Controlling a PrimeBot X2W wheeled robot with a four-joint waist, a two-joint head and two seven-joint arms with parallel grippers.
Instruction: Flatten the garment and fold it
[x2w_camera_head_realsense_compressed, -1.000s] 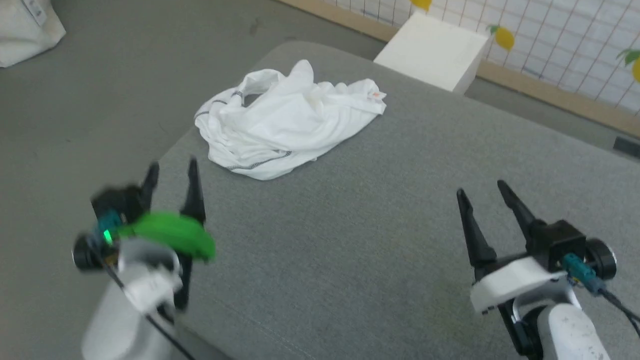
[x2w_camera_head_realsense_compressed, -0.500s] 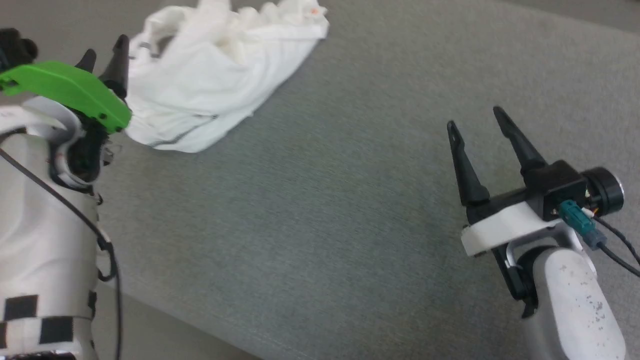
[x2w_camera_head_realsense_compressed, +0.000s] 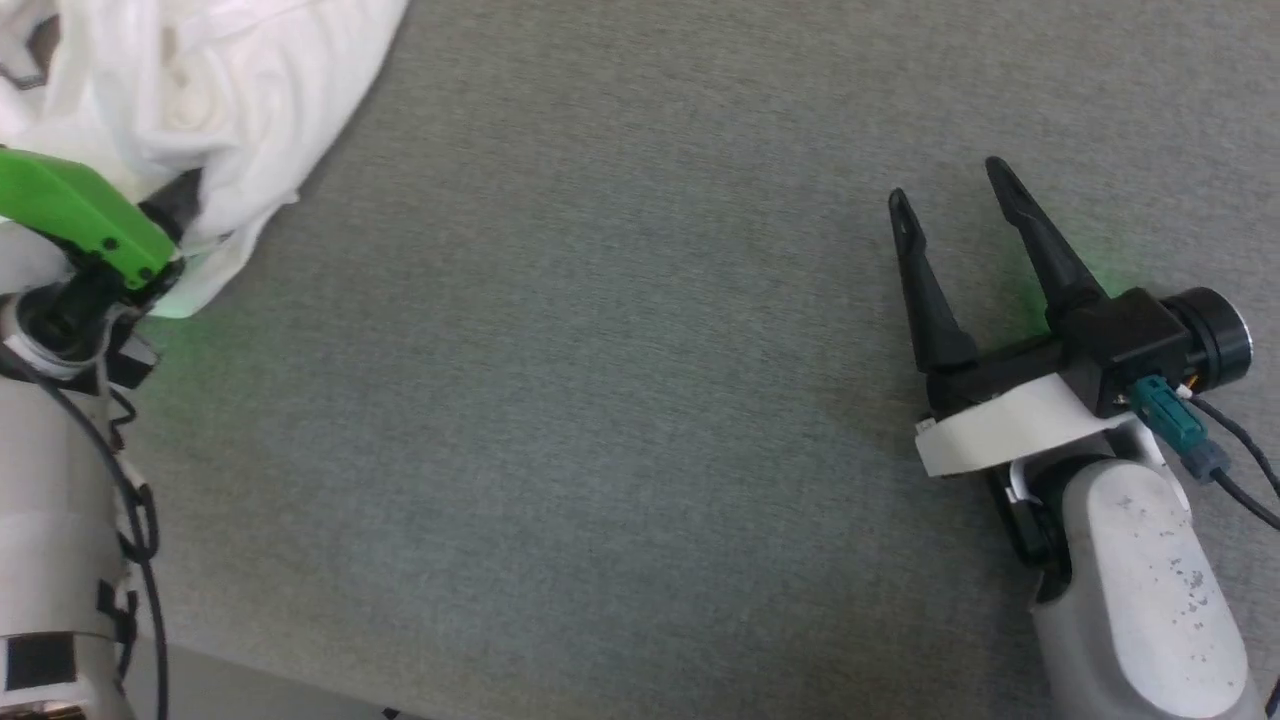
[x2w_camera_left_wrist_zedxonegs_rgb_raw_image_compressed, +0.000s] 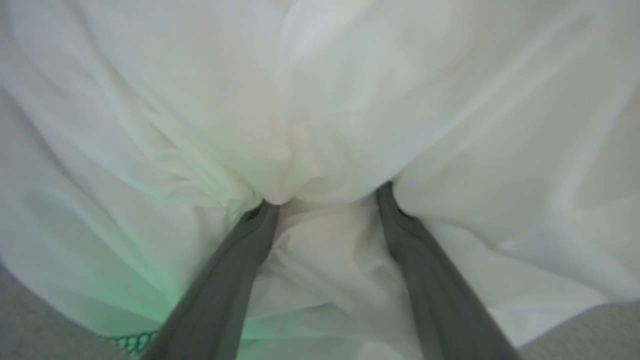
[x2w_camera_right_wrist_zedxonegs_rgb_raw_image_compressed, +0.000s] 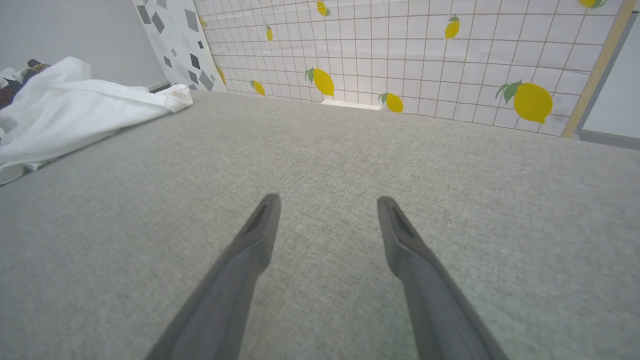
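Note:
The garment (x2w_camera_head_realsense_compressed: 200, 90) is a crumpled white shirt lying on the grey surface at the upper left of the head view. My left gripper (x2w_camera_head_realsense_compressed: 185, 195), under its green cover, is pushed into the shirt's near edge. In the left wrist view its fingers stand wide apart, open, with their tips buried in folds of the garment (x2w_camera_left_wrist_zedxonegs_rgb_raw_image_compressed: 325, 100) and cloth bulging between them. My right gripper (x2w_camera_head_realsense_compressed: 946, 181) hovers open over bare grey surface at the right, far from the shirt. In the right wrist view the garment (x2w_camera_right_wrist_zedxonegs_rgb_raw_image_compressed: 75, 115) lies at the far left, and the right gripper (x2w_camera_right_wrist_zedxonegs_rgb_raw_image_compressed: 327, 199) holds nothing.
The grey fabric surface (x2w_camera_head_realsense_compressed: 600, 400) stretches wide between the two arms. Its front edge (x2w_camera_head_realsense_compressed: 300, 690) runs along the lower left. A lemon-patterned grid wall (x2w_camera_right_wrist_zedxonegs_rgb_raw_image_compressed: 425, 50) stands beyond the far side, with a low white box (x2w_camera_right_wrist_zedxonegs_rgb_raw_image_compressed: 347, 104) at its foot.
The head camera has tilted down, shifting the whole picture. My left gripper has moved forward from in front of the garment into its near edge. The right gripper has stayed open over the surface.

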